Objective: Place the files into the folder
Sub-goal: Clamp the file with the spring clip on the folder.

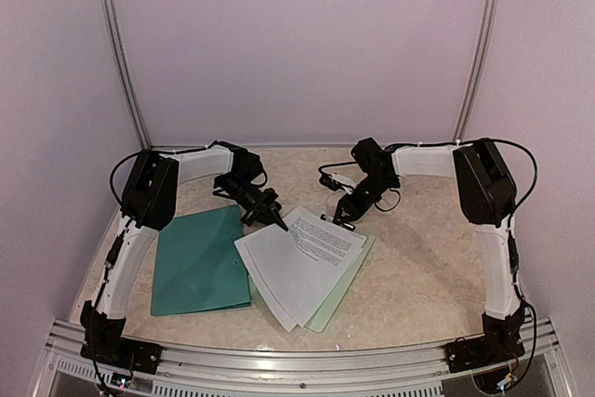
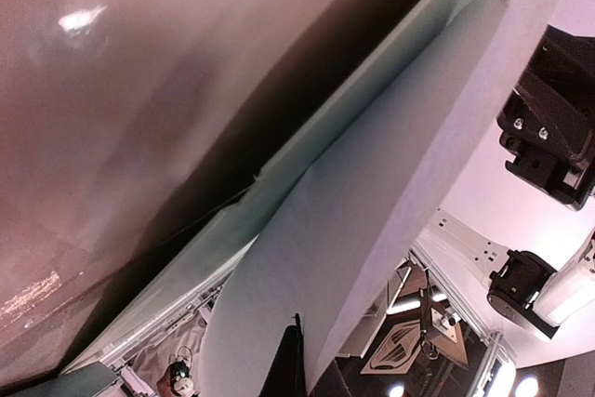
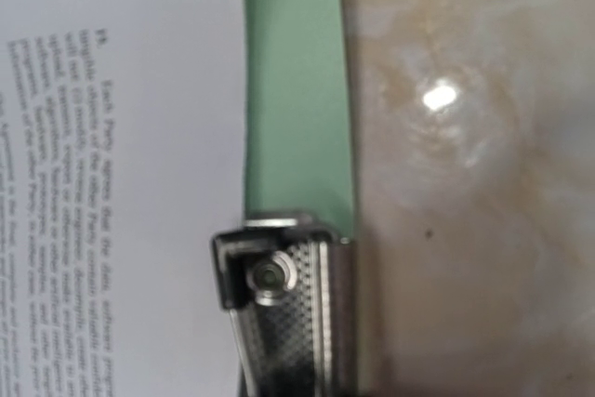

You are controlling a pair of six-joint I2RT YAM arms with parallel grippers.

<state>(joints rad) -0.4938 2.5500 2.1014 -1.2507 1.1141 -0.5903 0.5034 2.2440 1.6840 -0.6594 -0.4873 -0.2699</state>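
Observation:
The dark teal folder (image 1: 198,262) lies flat and closed on the table's left side. To its right the files (image 1: 296,262), white printed sheets, lie fanned on a pale mint clipboard (image 1: 342,293). My left gripper (image 1: 277,220) is at the stack's far left corner, shut on the edge of a sheet. In the left wrist view that sheet (image 2: 372,202) curves up past my dark finger (image 2: 286,369). My right gripper (image 1: 342,218) is down on the clipboard's metal clip (image 3: 290,309), closed on it. Beside the clip I see printed paper (image 3: 121,183) and the green board (image 3: 297,90).
The marbled beige tabletop (image 1: 418,248) stretches right of the clipboard. Pale walls with metal rails (image 1: 125,72) close in the back. An aluminium frame (image 1: 297,360) runs along the near edge between the arm bases.

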